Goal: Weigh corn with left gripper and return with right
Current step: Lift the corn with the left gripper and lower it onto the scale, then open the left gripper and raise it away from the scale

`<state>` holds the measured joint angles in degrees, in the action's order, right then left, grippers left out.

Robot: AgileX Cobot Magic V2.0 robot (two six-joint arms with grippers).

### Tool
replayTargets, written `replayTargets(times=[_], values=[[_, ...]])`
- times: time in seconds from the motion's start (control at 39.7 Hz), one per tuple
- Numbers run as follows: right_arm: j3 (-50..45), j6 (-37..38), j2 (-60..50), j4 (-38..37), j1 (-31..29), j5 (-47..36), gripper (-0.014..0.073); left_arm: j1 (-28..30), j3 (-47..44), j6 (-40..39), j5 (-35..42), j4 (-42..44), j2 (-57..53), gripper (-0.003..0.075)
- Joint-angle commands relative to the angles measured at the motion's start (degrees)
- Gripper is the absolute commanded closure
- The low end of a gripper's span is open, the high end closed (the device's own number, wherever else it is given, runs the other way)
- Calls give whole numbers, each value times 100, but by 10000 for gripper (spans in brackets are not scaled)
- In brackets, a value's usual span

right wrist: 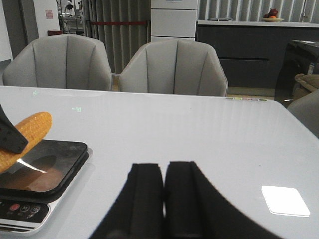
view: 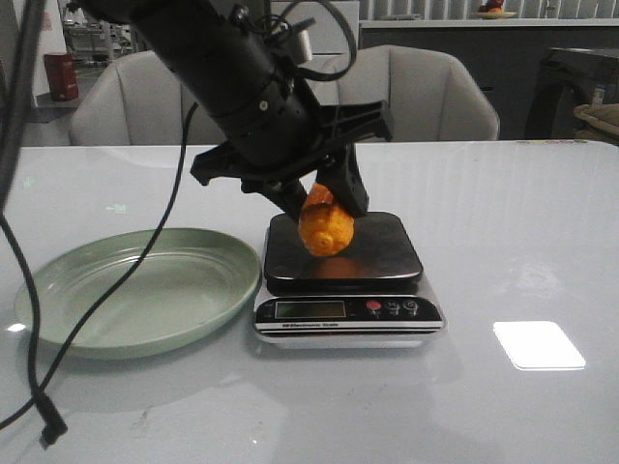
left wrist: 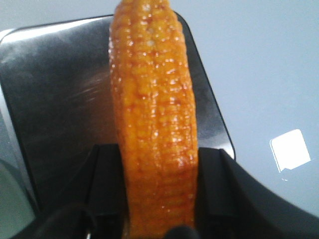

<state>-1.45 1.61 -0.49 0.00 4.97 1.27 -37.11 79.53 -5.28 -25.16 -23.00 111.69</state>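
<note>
In the front view, the left gripper (view: 324,208) holds the corn (view: 325,226) between its jaws, over the dark platform of the scale (view: 343,275). The corn is tilted, with its blunt lower end close to the platform near its middle; I cannot tell from here if it touches the platform. The scale stands on the white bench (view: 503,242), and its display and three small buttons face the camera. Just beside the scale, on its left, lies a pale green plate (view: 135,290); the rim of the plate is very near the scale. A black cable (view: 34,319) hangs down over the left part of the bench.

In the left wrist view, the corn (left wrist: 154,124) fills the middle of the picture, and the two black fingers (left wrist: 107,179) press on both of its sides. Under it is the dark platform of the scale (left wrist: 60,99).

In the right wrist view, the right gripper (right wrist: 164,199) is over the bare bench (right wrist: 199,129), well apart from the scale (right wrist: 45,172). Its jaws are closed together and hold nothing. The corn (right wrist: 30,132) is seen at the left edge, raised at a slant over the platform.
</note>
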Motion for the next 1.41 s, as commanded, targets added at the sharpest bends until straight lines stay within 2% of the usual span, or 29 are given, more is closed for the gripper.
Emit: replayTargets(times=[0.0,0.13,0.18,0.35,0.5,0.63,0.91,1.06,1.39], values=[[-63,-29,-117,-36,-41,-442,427,-31,237,2,297,-247,-180,358],[-63,-29,-117,-36,-41,-442,427,-31,237,2,287,-306,-106,169],[-63,-29,-117,-36,-41,-442,427,-31,237,2,302,-345,-109,139],[-63,-29,-117,-36,-41,-442,427,-31,314,2,272,-333,-147,158],[-63,-29,-117,-36,-41,-442,427,-31,302,2,66,41,-378,168],[-63,-29,-117,-36,-41,-442,427,31,21,2,148,84,-743,168],[-63,-29,-117,-36,-41,-442,427,284,-1254,2,566,395,-2194,169],[-63,-29,-117,-36,-41,-442,427,306,-2036,2,577,1047,-3201,169],[-63,-29,-112,-36,-41,-442,427,306,-3599,2,591,1390,-5470,169]])
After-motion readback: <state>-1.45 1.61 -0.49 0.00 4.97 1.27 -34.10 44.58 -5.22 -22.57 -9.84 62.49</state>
